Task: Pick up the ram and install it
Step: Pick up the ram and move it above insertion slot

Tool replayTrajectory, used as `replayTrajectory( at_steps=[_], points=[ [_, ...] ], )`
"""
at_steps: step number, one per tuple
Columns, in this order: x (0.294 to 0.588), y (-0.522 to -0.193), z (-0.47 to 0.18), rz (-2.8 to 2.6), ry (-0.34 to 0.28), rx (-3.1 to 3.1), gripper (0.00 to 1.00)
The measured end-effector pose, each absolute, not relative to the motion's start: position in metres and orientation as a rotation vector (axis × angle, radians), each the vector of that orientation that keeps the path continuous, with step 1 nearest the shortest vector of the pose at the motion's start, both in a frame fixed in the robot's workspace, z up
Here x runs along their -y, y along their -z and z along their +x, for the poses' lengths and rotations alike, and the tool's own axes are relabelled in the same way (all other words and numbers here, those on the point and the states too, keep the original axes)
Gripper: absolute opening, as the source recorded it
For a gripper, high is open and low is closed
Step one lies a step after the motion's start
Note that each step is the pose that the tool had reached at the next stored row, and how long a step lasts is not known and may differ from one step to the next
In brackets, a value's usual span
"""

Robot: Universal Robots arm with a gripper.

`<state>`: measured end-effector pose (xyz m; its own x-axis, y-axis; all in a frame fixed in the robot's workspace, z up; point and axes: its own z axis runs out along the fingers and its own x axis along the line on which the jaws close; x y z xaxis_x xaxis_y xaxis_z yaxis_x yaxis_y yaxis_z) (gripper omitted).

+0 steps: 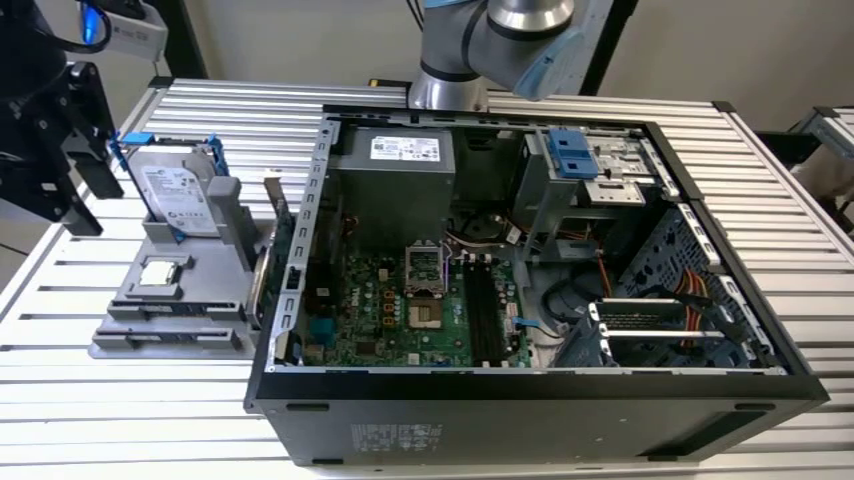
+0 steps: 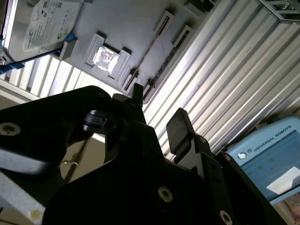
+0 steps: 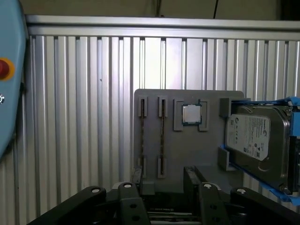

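Ram stands on edge in a gray holder's slots, at the exterior view's left of the computer, so the spread, empty hand above can straddle it.

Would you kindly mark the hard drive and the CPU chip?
hard drive (image 3: pixel 255 140): first wrist view, middle of its labelled face.
CPU chip (image 3: pixel 191 114): first wrist view, centre of its silver lid.

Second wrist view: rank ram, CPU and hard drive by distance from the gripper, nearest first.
From the open gripper:
1. ram: on edge in its slot, right ahead of the gripper.
2. CPU: next pocket over, beside the ram slots.
3. hard drive: far end of the holder, beyond the CPU.
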<state>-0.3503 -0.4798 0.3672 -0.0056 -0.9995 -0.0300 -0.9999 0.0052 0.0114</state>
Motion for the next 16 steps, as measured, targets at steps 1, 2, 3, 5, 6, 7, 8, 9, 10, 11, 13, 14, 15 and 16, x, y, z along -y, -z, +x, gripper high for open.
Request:
replayTrajectory(
  at_steps=[1,2,3,5,6,7,8,9,10,11,13,14,15,16],
  points=[
    [0.4799,-0.3667,-0.3503,-2.206,-0.046,-2.218,1.00],
    [0.4799,-0.3662,-0.3503,-2.206,-0.046,-2.218,1.00],
    [0.4799,-0.3657,-0.3504,-2.206,-0.046,-2.218,1.00],
    [0.4801,-0.3647,-0.3503,-2.206,-0.046,-2.218,1.00],
    [0.4802,-0.3641,-0.3503,-2.206,-0.046,-2.218,1.00],
    [0.4802,-0.3636,-0.3503,-2.206,-0.046,-2.218,1.00],
    [0.4803,-0.3630,-0.3503,-2.206,-0.046,-2.218,1.00],
    [0.4803,-0.3624,-0.3503,-2.206,-0.046,-2.218,1.00],
    [0.4804,-0.3619,-0.3502,-2.206,-0.046,-2.218,1.00],
    [0.4804,-0.3614,-0.3503,-2.206,-0.046,-2.218,1.00],
    [0.4805,-0.3604,-0.3503,-2.206,-0.046,-2.218,1.00],
    [0.4806,-0.3600,-0.3503,-2.206,-0.046,-2.218,1.00],
    [0.4806,-0.3595,-0.3503,-2.206,-0.046,-2.218,1.00],
    [0.4806,-0.3590,-0.3503,-2.206,-0.046,-2.218,1.00]
  ],
)
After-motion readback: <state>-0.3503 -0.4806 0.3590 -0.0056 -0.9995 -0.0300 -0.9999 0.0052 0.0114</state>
